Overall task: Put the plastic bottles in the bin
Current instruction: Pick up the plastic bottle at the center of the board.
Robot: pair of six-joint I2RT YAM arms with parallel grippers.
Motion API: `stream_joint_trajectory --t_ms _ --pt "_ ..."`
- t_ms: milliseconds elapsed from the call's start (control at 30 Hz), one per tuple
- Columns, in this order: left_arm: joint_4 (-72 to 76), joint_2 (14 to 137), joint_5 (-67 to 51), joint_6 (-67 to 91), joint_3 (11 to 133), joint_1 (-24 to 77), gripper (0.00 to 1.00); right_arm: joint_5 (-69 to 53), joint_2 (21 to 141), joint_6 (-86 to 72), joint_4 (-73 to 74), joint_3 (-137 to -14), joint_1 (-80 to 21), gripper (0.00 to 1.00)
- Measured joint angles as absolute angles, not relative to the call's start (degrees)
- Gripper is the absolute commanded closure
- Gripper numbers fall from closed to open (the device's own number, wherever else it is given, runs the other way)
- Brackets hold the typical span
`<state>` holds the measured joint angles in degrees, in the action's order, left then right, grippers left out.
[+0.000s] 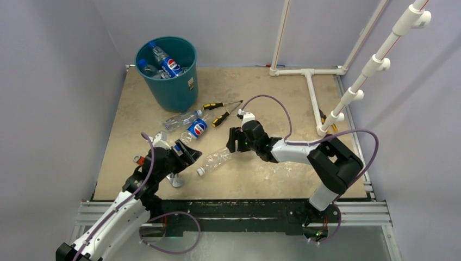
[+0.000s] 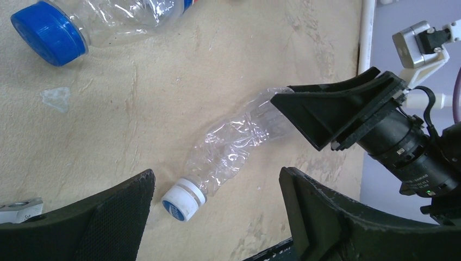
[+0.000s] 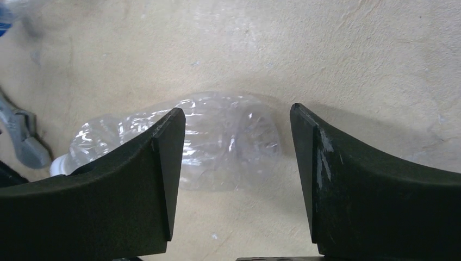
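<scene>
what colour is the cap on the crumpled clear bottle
White cap with blue top; left wrist view.

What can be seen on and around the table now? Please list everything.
bin: one, teal, far-left corner of the table
bottles in the bin: several, clear with blue caps, count unclear
Pepsi bottle: one, clear with blue label, before the bin
plain bottle: one, clear, beside the Pepsi bottle
crushed bottle: one, clear with white cap, mid-table
screwdrivers: two, yellow-and-black, right of the bin
wrench: one, grey, by the left arm
pipe frame: one, white, far-right side
table: one, beige, beneath everything
left end effector: one, black, open, above the crushed bottle's cap
right end effector: one, black, open, astride the crushed bottle's base
</scene>
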<state>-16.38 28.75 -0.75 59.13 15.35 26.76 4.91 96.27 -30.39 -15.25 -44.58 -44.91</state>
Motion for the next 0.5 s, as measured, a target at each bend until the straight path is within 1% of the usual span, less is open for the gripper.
stream_joint_trajectory --t_ms 100,233,500 --pt "-16.40 28.51 -0.75 59.13 15.55 26.76 0.15 4.99 92.90 -30.39 -14.68 -43.72 -45.01 0.27" --pt "-16.38 29.34 -0.75 59.13 15.55 26.76 0.15 4.86 89.25 -30.37 -15.09 -43.35 -45.01 0.30" --pt "-16.29 29.85 -0.75 59.24 15.55 26.76 0.15 5.10 91.35 -30.39 -15.84 -43.35 -45.12 0.37"
